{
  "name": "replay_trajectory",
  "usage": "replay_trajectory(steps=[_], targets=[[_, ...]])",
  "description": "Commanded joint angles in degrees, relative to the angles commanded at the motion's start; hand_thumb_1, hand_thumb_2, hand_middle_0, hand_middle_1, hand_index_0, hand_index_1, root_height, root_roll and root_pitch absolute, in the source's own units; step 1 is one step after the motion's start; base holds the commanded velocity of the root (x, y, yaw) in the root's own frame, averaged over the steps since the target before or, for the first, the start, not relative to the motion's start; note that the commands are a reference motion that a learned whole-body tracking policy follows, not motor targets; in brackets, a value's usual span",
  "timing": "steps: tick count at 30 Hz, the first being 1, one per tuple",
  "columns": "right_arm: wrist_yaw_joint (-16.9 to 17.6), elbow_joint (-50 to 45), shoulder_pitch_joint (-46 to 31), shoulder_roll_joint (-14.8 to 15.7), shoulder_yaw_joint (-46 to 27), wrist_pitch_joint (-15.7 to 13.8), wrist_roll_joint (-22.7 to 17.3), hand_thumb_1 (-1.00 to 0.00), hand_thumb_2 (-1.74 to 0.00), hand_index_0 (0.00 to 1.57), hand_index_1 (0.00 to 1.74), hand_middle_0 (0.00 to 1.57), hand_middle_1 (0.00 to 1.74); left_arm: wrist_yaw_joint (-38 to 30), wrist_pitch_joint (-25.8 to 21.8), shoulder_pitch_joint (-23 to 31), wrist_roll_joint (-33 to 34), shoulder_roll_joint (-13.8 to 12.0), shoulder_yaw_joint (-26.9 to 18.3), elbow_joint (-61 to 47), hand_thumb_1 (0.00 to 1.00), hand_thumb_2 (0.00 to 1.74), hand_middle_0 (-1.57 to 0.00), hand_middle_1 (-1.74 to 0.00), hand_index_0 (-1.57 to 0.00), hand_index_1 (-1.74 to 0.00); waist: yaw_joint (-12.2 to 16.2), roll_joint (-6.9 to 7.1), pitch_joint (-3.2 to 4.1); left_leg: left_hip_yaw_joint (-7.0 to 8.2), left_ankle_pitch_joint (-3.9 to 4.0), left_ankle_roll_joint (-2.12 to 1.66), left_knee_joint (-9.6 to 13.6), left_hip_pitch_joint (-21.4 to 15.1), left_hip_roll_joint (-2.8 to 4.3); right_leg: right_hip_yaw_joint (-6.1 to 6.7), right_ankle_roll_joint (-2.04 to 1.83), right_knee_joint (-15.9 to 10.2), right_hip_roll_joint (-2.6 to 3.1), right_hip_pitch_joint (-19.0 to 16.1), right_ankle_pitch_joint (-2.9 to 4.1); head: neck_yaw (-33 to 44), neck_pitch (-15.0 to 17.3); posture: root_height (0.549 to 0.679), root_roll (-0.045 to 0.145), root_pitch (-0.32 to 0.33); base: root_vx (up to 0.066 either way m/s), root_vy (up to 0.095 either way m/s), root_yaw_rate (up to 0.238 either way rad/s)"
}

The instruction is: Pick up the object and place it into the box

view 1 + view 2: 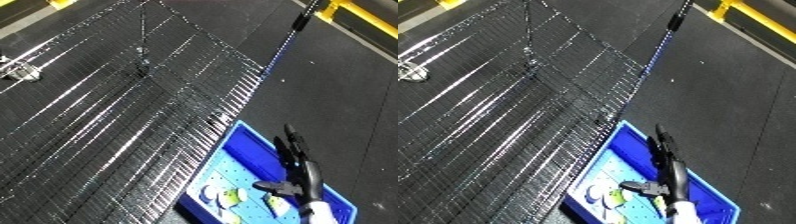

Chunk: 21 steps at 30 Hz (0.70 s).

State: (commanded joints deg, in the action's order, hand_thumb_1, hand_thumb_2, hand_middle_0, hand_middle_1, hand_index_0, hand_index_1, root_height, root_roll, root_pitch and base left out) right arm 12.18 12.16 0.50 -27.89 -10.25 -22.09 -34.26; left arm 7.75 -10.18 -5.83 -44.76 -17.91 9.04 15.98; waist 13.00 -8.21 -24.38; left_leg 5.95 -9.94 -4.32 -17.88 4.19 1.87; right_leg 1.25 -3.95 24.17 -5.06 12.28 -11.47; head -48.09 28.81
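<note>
Below, pale yellow-green objects (233,197) lie in the blue bin (251,145).

Below me most of the frame is a dark wire mesh surface (115,115), its thin metal rods catching streaks of white light. To the right runs dark speckled floor (346,90). At the upper right of the frame sits a yellow barrier (360,14), and a yellow strip (60,3) shows at the top left.

bin (238,150) lower right | wire mesh (115,110) left of bin | robot hand (296,165) over bin | objects (229,197) in bin
</note>
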Motion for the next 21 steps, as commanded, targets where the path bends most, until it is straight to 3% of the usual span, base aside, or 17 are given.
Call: replay_trajectory(steps=[10, 16, 21], targets=[[-3.5, -4.8, 1.9, 0.9, 4.6, 3.1, 5.6, 0.00, 0.00, 0.00, 0.00, 0.00, 0.00, -1.3, 0.5, -0.3, 0.6, -0.4, 0.2, -1.3, 1.00, 1.74, -1.57, -1.74, -1.57, -1.74, -3.1, 2.21, -0.24, -2.28, 0.53, 0.33, -0.1, 1.1, -0.28, -1.10, 0.36, 0.5, -0.12, -0.3, -0.17, 9.6, 3.5, 0.673, 0.082, -0.002, 0.001, -0.020, 0.131], [-5.2, -7.0, 3.4, 2.4, 7.9, 5.0, 7.1, 0.00, 0.00, 0.00, 0.00, 0.00, 0.00, -1.9, 1.4, -0.1, 1.5, -1.5, -0.7, -2.6, 1.00, 1.74, -1.57, -1.74, -1.57, -1.74, -5.9, 4.36, -0.65, -4.08, 0.45, 0.55, -1.1, 2.0, -0.34, -2.57, 0.68, 1.0, -0.22, -1.1, -0.36, 17.5, 5.8, 0.673, 0.076, -0.015, 0.014, -0.064, 0.210], [-5.6, -8.3, 4.3, 4.0, 10.4, 6.1, 8.8, 0.00, 0.00, 0.00, 0.00, 0.00, 0.00, -2.5, 2.8, -0.4, 2.4, -2.6, -1.7, -3.6, 1.00, 1.74, -1.57, -1.74, -1.57, -1.74, -8.3, 6.25, -1.01, -5.51, 0.62, 0.94, -1.8, 2.8, -0.46, -3.85, 0.91, 2.1, 0.20, -1.8, -0.80, 24.1, 7.6, 0.671, 0.066, -0.027, 0.026, -0.093, 0.230]])
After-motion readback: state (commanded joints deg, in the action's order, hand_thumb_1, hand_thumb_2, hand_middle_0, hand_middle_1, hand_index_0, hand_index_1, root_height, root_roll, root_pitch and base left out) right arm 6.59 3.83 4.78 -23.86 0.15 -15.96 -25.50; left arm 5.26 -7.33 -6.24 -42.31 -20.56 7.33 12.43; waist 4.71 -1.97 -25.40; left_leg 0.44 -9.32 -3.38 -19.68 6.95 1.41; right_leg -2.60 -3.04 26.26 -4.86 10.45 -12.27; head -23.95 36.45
